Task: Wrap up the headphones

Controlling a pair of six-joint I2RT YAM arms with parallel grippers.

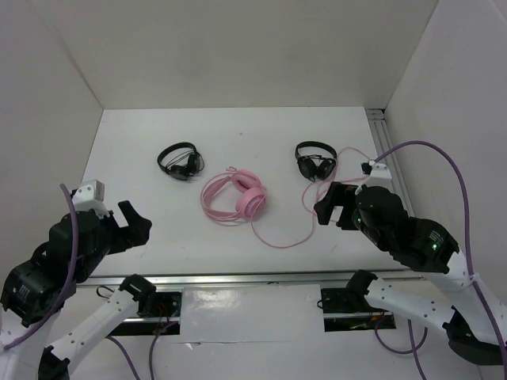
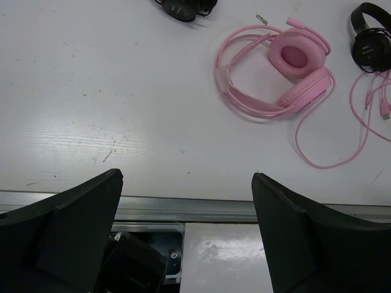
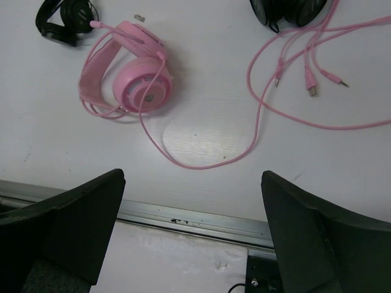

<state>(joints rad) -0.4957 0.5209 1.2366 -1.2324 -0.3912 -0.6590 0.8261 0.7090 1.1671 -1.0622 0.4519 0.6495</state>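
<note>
Both spread (holding nothing), left tool and right tool should first gather the cable of the headphones, mid-frame.

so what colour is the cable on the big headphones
Pink cable, like the headphones; clearest in the right wrist view.

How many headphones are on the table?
3. The pink headphones lie in the middle. The left black headset sits farther back on the left, the right black headset farther back on the right. None seems hidden.
</note>
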